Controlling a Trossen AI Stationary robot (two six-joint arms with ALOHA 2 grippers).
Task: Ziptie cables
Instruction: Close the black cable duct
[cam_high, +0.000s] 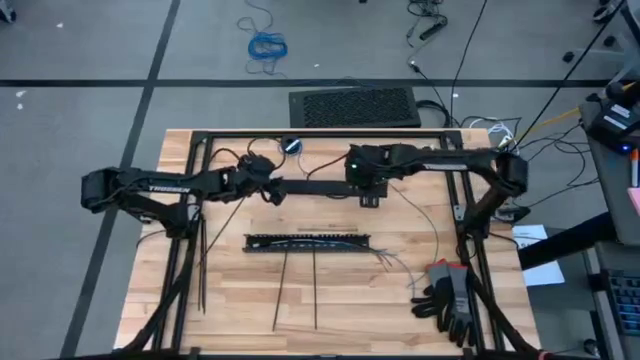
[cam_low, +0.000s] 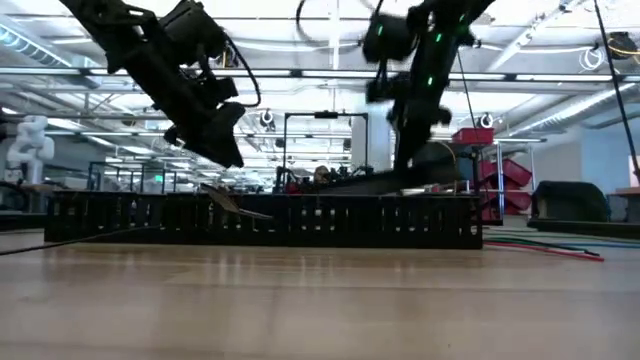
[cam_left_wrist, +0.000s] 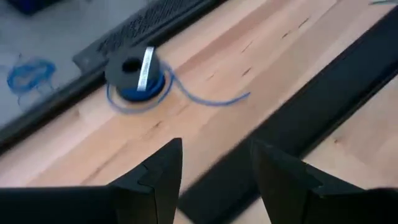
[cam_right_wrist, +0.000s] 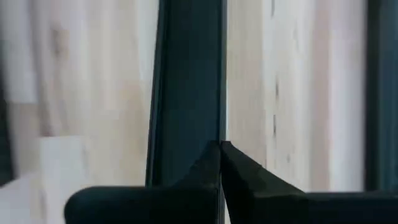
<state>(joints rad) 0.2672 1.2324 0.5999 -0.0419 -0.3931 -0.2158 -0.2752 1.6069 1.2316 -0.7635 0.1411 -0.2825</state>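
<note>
Overhead and table-level cameras share the slotted bar (cam_high: 307, 241); wrist cameras look down closely, seemingly at tabletop.

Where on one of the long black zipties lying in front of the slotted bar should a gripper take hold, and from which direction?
Probably near one end of a ziptie, coming straight down from above. These zipties are thin straight strips, apart from each other, so the fingers should close across the narrow width. The end away from the slotted bar leaves more free room. The left gripper is open.

Bright overhead light — blurred wrist views
</note>
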